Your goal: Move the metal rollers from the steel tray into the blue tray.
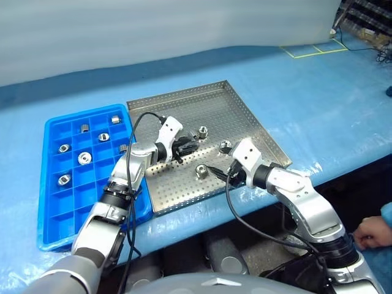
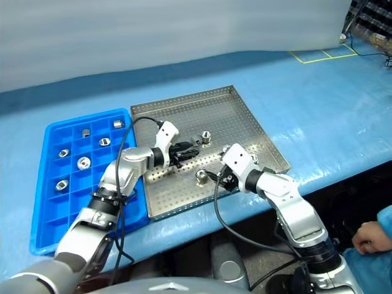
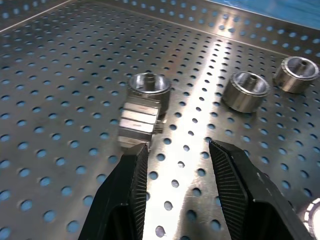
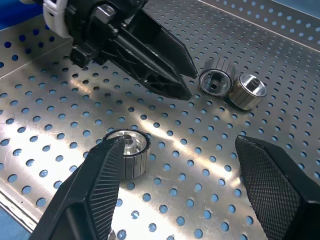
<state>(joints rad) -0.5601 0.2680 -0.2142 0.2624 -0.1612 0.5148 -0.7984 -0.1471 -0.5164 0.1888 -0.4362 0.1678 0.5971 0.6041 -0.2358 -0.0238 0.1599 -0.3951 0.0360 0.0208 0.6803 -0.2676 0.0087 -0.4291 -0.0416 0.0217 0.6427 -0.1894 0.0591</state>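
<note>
The steel tray (image 1: pixel 245 110) lies in the middle of the blue table, with the blue tray (image 1: pixel 49 202) beside it on the left. Several metal rollers rest on the perforated floor: one upright (image 3: pixel 148 85), a close pair (image 4: pixel 216 81), and one near the front (image 1: pixel 201 171). Several more rollers (image 1: pixel 84 158) sit in the blue tray's compartments. My left gripper (image 1: pixel 187 147) hovers low over the steel tray, open and empty, just short of the upright roller. The right gripper (image 4: pixel 179 142) is wide open, and the front roller (image 4: pixel 127 150) stands just inside one finger (image 4: pixel 100 175), not gripped.
The steel tray has a low raised rim (image 1: pixel 174 92), and its front edge lies close to the table's front edge. A person's hand (image 1: pixel 370 233) shows below the table at the lower right. Yellow tape lines (image 1: pixel 315 50) mark the far right of the table.
</note>
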